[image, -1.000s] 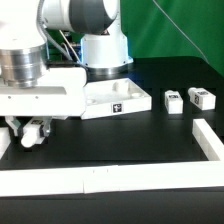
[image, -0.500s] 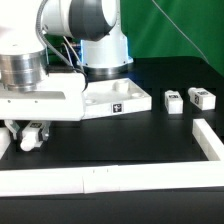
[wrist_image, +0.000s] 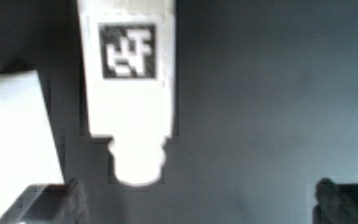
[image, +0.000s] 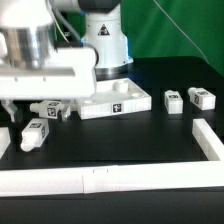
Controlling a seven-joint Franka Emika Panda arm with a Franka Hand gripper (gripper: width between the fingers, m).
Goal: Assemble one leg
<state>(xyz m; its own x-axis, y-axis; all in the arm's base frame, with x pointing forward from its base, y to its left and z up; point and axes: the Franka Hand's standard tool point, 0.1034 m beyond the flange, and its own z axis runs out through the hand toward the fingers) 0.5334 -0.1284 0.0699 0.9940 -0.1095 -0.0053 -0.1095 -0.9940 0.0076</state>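
Note:
One leg (image: 36,134), a short white peg with a square tag, lies on the black table at the exterior view's left. In the wrist view the leg (wrist_image: 130,90) lies lengthwise with its narrow round end toward my gripper (wrist_image: 186,204). The gripper is open and empty above it, and its dark fingertips (wrist_image: 343,200) stand wide apart, clear of the leg. In the exterior view the wrist's white block hides most of the gripper (image: 47,107). Two more legs (image: 172,100) (image: 203,97) lie at the exterior view's right.
The large flat white panel (image: 118,101) with corner sockets lies in front of the arm's base. A low white rail (image: 100,180) runs along the table's front and up the right side (image: 210,140). A white edge (wrist_image: 12,115) shows beside the leg in the wrist view.
The wrist has risen and shifted toward the exterior view's right. The leg that sat under the gripper now lies alone on the table, free of the fingers.

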